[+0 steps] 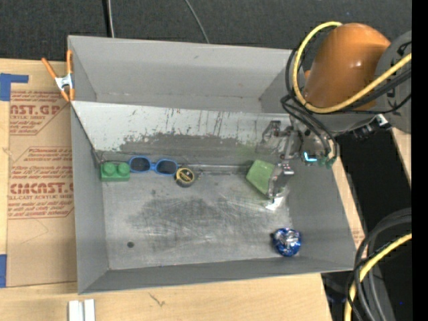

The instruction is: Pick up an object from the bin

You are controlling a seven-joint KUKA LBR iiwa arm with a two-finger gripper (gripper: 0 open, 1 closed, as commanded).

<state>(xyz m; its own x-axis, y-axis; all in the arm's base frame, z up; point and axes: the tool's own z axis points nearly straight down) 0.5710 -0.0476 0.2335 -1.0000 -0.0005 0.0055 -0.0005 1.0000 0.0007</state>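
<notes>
Right of centre in the bin: the pincer hangs low over the floor, touching or just beside a pale green block on its left.
Pincer state: I cannot tell whether it is wide or narrow. The block sits at its side, not plainly within its grasp, so I would not call it held.
Block: on the bin floor near the foot of the back wall, well apart from everything else.
Handling: it looks like a light cube, perhaps foam. It would likely give a little under pressure, is not slippery, and is not fragile.
Hold: across two opposite flat faces near the middle, so it does not twist out.
Others: a green brick, blue glasses and a gold disc in a row at left; a blue-white ball at lower right.
Risk: nudging the light block sideways instead of closing round it.
</notes>
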